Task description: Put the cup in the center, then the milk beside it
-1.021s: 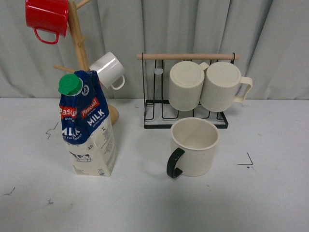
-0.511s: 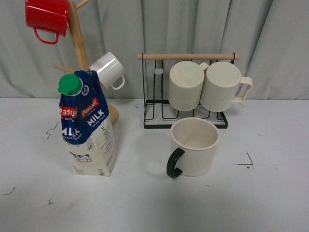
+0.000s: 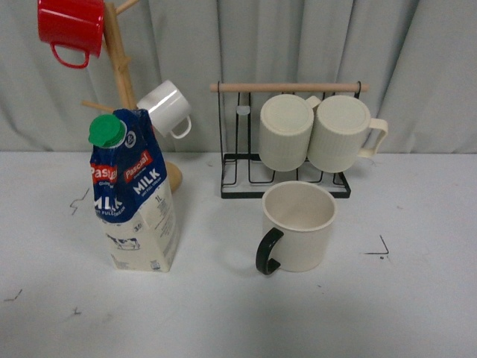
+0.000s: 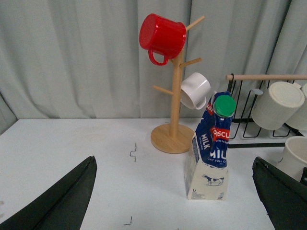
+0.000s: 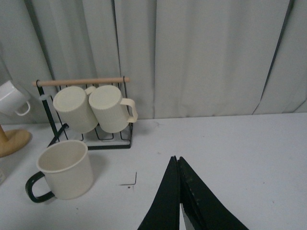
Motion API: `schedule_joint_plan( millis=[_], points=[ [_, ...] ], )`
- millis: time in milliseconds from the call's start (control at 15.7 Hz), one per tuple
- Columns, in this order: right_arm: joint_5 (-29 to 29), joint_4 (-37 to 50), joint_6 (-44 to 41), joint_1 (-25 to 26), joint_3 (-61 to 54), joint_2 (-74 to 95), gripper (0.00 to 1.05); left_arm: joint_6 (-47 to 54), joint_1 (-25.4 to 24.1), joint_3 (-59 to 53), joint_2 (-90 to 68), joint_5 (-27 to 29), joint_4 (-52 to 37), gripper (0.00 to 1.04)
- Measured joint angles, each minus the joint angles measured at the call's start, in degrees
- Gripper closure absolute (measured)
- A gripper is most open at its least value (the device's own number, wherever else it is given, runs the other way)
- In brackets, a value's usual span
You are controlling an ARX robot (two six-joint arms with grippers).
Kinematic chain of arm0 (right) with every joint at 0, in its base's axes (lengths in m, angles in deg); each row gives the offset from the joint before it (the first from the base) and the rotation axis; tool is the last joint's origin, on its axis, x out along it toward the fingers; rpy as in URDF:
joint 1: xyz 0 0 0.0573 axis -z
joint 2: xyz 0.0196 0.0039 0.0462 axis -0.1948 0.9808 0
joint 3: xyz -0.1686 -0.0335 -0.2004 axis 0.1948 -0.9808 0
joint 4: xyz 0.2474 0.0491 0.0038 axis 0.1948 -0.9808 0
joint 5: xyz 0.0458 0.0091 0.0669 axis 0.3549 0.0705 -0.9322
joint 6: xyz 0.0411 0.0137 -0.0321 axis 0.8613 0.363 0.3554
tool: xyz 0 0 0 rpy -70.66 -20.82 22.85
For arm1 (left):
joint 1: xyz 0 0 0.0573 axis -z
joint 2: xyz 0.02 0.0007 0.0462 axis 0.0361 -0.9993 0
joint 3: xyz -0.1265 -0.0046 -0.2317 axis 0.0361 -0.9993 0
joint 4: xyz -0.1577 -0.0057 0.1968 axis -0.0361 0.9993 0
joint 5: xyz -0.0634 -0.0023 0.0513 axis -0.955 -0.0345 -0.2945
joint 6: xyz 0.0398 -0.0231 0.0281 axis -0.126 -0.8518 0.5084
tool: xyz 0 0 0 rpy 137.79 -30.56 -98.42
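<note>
The cup [image 3: 298, 226], a large cream mug with a black handle, stands upright on the table in front of the black rack; it also shows in the right wrist view [image 5: 64, 168]. The milk [image 3: 134, 195] carton, blue top and green cap, stands upright to the cup's left, near the mug tree; it also shows in the left wrist view [image 4: 211, 148]. My left gripper [image 4: 175, 191] is open and empty, short of the carton. My right gripper [image 5: 176, 165] is shut and empty, to the right of the cup. Neither arm shows in the front view.
A wooden mug tree [image 3: 119, 67] holds a red mug [image 3: 72, 26] and a small white mug [image 3: 168, 107]. A black wire rack [image 3: 287, 175] with a wooden bar holds two ribbed cream mugs [image 3: 317, 132]. A grey curtain hangs behind.
The front view has shifted very slightly; cup and milk stand where they were.
</note>
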Motion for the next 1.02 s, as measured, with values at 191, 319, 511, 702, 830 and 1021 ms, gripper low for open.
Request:
schedule_joint_plan(
  millis=[191, 319, 511, 702, 830, 1021],
  points=[
    [0.0, -0.7, 0.0, 0.0, -0.2, -0.1, 1.03, 0.0, 0.0, 0.0, 0.0, 0.0, 0.0, 0.07],
    [0.0, -0.7, 0.0, 0.0, -0.2, -0.1, 1.03, 0.0, 0.0, 0.0, 0.0, 0.0, 0.0, 0.07],
    [0.0, -0.7, 0.0, 0.0, -0.2, -0.1, 1.00, 0.0, 0.0, 0.0, 0.0, 0.0, 0.0, 0.07],
    [0.0, -0.7, 0.0, 0.0, -0.2, -0.1, 0.66, 0.0, 0.0, 0.0, 0.0, 0.0, 0.0, 0.07],
    [0.0, -0.7, 0.0, 0.0, -0.2, -0.1, 0.04, -1.5, 7.1, 7.2, -33.5, 10.9, -13.7, 0.07],
    [0.0, -0.7, 0.0, 0.0, -0.2, -0.1, 0.06, 0.2, 9.6, 14.4, -60.4, 9.1, -30.3, 0.07]
  ],
)
